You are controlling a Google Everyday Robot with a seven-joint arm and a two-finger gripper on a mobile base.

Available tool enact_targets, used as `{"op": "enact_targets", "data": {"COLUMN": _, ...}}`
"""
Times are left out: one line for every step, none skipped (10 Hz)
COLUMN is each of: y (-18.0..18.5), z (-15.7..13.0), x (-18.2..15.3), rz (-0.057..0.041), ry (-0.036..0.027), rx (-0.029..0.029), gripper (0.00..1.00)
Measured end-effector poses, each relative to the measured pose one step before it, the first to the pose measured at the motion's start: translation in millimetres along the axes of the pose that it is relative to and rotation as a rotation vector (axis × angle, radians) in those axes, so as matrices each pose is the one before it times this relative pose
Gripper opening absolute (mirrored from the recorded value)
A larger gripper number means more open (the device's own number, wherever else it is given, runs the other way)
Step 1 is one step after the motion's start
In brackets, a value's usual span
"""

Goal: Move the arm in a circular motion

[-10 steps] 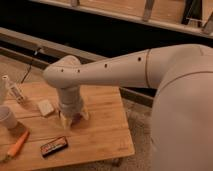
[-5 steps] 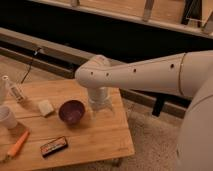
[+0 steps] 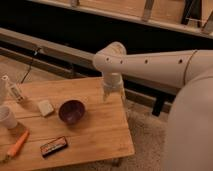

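Note:
The cream-white arm (image 3: 150,65) reaches in from the right, with small dark screw holes along its thick tube. It bends at a rounded joint (image 3: 111,56) and drops into a narrower end piece (image 3: 114,82). The gripper (image 3: 114,97) hangs at the end of that piece, over the far right edge of the wooden table (image 3: 95,130). It holds nothing that I can see and stands up and to the right of a dark purple bowl (image 3: 71,111).
On the table lie a pale block (image 3: 45,107), an orange carrot (image 3: 17,144), a dark snack bar (image 3: 53,146), a white cup (image 3: 6,117) and a small bottle (image 3: 15,91). A dark bench and wall run behind. Carpet lies to the right.
The arm's joint and end piece have swung right and toward the table's far edge. The purple bowl, hidden under the arm a second ago, now stands uncovered.

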Motion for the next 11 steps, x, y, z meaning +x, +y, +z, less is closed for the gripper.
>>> {"op": "enact_targets", "data": {"y": 2.58, "z": -0.57, "x": -22.62, "rz": 0.00005, "ry": -0.01312, "rx": 0.00842, "gripper": 0.65}}
{"op": "enact_targets", "data": {"y": 4.21, "z": 0.39, "x": -23.75, "rz": -0.0053, "ry": -0.00849, "rx": 0.01514, "gripper": 0.65}}
{"op": "enact_targets", "data": {"y": 8.97, "z": 1.88, "x": -20.18, "rz": -0.01661, "ry": -0.00271, "rx": 0.01695, "gripper": 0.65}}
{"op": "enact_targets", "data": {"y": 10.64, "z": 1.44, "x": -14.47, "rz": -0.0197, "ry": -0.00045, "rx": 0.01215, "gripper": 0.65}}
{"op": "enact_targets", "data": {"y": 13.4, "z": 0.69, "x": -14.19, "rz": -0.02409, "ry": -0.00108, "rx": 0.01102, "gripper": 0.65}}
{"op": "enact_targets", "data": {"y": 30.77, "z": -0.33, "x": -22.83, "rz": -0.05097, "ry": -0.00406, "rx": 0.0079, "gripper": 0.65}}
{"op": "enact_targets", "data": {"y": 20.4, "z": -1.39, "x": -11.6, "rz": -0.03128, "ry": -0.00415, "rx": -0.00264, "gripper": 0.65}}
{"op": "enact_targets", "data": {"y": 27.34, "z": -0.42, "x": -11.59, "rz": -0.0403, "ry": 0.00082, "rx": -0.00834, "gripper": 0.65}}
{"op": "enact_targets", "data": {"y": 31.45, "z": -1.09, "x": -10.85, "rz": -0.04491, "ry": 0.00161, "rx": -0.01388, "gripper": 0.65}}
{"op": "enact_targets", "data": {"y": 27.24, "z": 1.69, "x": -8.34, "rz": -0.0414, "ry": 0.00573, "rx": -0.00964, "gripper": 0.65}}
{"op": "enact_targets", "data": {"y": 22.81, "z": 1.94, "x": -6.32, "rz": -0.03434, "ry": 0.00635, "rx": -0.01112, "gripper": 0.65}}
